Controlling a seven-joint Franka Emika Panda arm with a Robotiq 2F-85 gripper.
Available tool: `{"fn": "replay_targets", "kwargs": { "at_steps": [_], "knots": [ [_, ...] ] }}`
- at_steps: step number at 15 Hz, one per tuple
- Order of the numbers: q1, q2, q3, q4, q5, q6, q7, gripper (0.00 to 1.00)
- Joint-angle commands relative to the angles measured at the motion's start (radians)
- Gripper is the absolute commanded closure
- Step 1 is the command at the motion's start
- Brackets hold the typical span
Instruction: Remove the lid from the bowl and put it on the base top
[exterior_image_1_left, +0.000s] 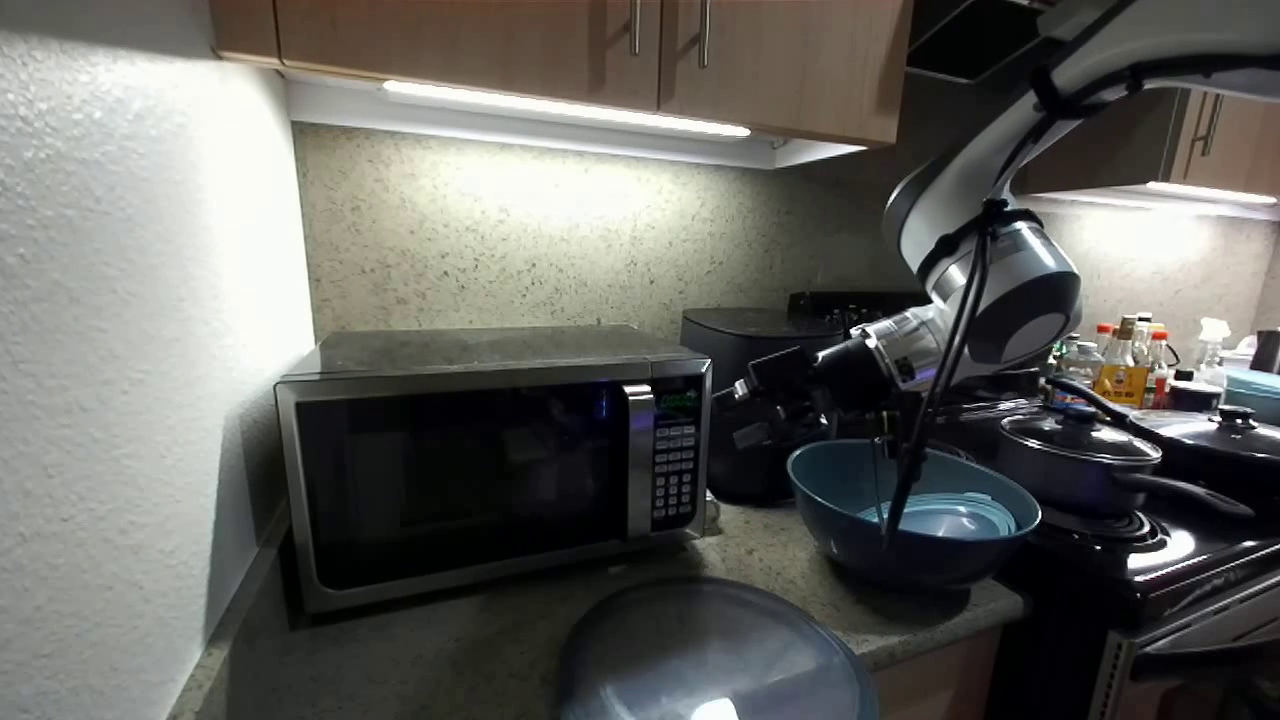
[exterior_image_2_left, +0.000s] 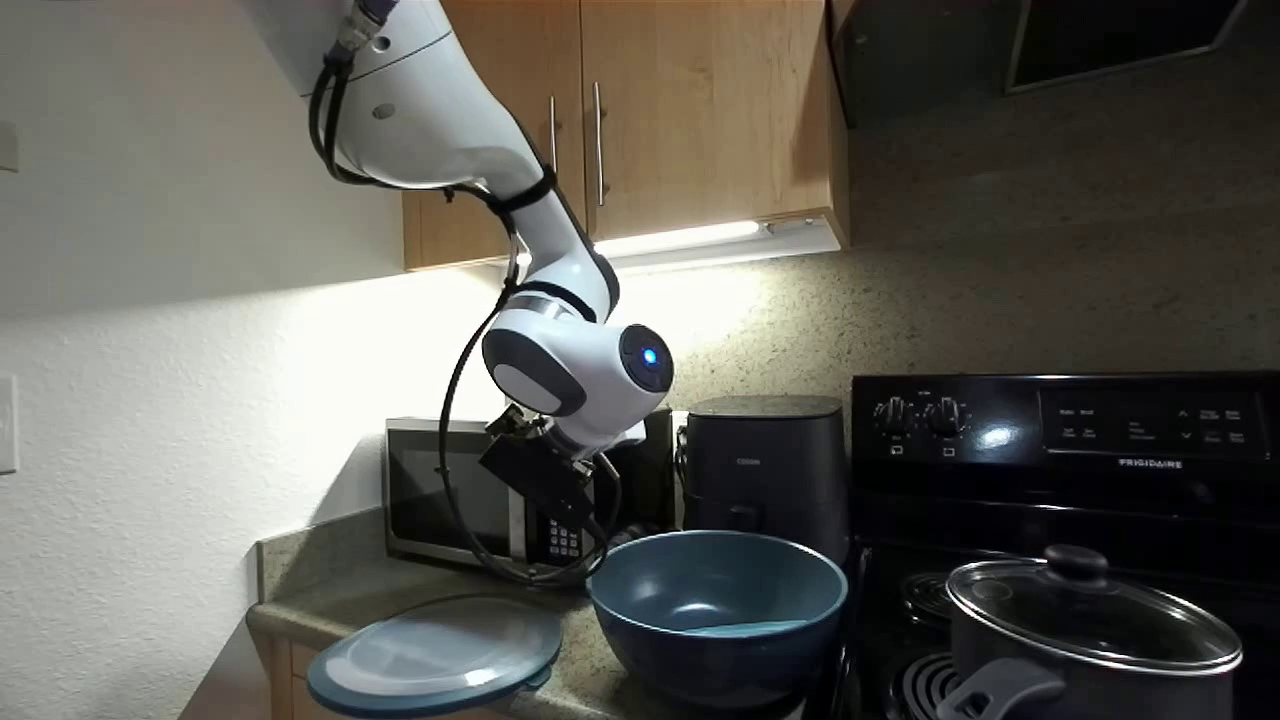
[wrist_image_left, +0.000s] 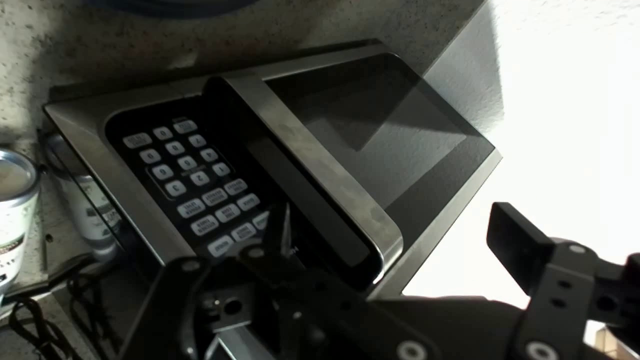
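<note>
My claw (wrist_image_left: 397, 239) is spread wide | lid (exterior_image_1_left: 715, 650) lower than it, on countertop (exterior_image_1_left: 770, 545) | bowl (exterior_image_2_left: 690, 665) lower too (something blue (exterior_image_1_left: 945, 518) inside)

The location is a kitchen of household type, identified by its fixed units: wood-grain wall cabinets (exterior_image_2_left: 700, 110) with an under-cabinet light strip (exterior_image_1_left: 565, 110), a speckled backsplash (exterior_image_1_left: 500, 270) and a speckled countertop (exterior_image_1_left: 770, 550). Appliances consist of a microwave oven (exterior_image_1_left: 490, 470), an air fryer (exterior_image_2_left: 765, 470) and a black electric range (exterior_image_2_left: 1060, 485) marked FRIGIDAIRE, fitted with coil burners (exterior_image_2_left: 930, 597). A lidded saucepan (exterior_image_1_left: 1065, 480) sits on the range, and bottles (exterior_image_1_left: 1122, 375) stand behind it in an exterior view.
</note>
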Motion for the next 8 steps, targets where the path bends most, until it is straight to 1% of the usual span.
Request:
{"fn": "replay_targets", "kwargs": {
  "at_steps": [1,8],
  "knots": [
    [0.000,-0.007,0.002,0.001,0.007,-0.001,-0.004,0.00],
    [0.001,-0.020,0.006,0.000,0.008,-0.001,-0.004,0.00]
  ]
}}
